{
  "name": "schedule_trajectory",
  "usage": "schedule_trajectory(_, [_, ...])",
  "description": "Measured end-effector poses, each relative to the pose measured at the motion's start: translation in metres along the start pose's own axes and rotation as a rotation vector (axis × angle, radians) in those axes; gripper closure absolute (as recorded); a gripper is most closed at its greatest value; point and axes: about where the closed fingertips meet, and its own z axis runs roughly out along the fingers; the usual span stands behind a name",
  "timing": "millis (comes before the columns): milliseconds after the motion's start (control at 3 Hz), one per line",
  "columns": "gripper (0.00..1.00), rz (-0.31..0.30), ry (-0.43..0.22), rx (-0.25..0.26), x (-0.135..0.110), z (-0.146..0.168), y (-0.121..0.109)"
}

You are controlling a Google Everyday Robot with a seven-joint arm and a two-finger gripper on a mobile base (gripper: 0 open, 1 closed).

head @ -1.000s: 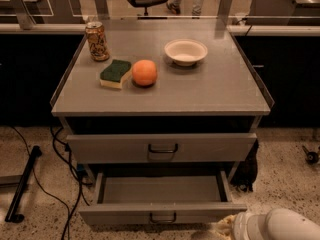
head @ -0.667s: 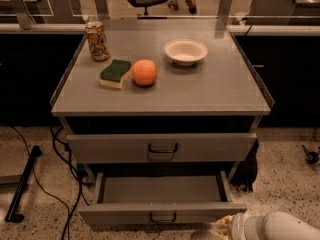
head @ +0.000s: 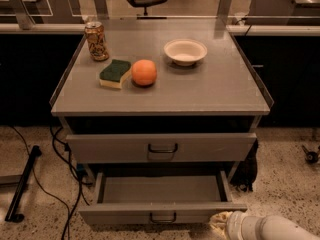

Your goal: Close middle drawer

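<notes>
The gripper [head: 222, 220] is at the near right, just beside the right end of the middle drawer's [head: 160, 190] front; apart or together, I cannot tell. The drawer stands pulled out. Farther, on the cabinet top [head: 220, 91]: sponge [head: 114, 73], orange [head: 144, 72], bowl [head: 185, 51], can [head: 96, 41].

Matt metal middle drawer [head: 161, 190]; glossy gripper [head: 220, 220] beside.

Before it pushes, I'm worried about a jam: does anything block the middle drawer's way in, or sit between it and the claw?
Nothing visible. The middle drawer is pulled out with a bare interior, and the claw sits right by its front's right end.
</notes>
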Motion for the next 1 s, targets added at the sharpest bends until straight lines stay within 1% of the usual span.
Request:
schedule_trajectory(333, [1.0, -0.003, -0.031, 0.031, -0.003, 0.013, -0.012])
schedule_trajectory(1000, [1.0, -0.011, -0.059, 0.077, -0.011, 0.045, -0.041])
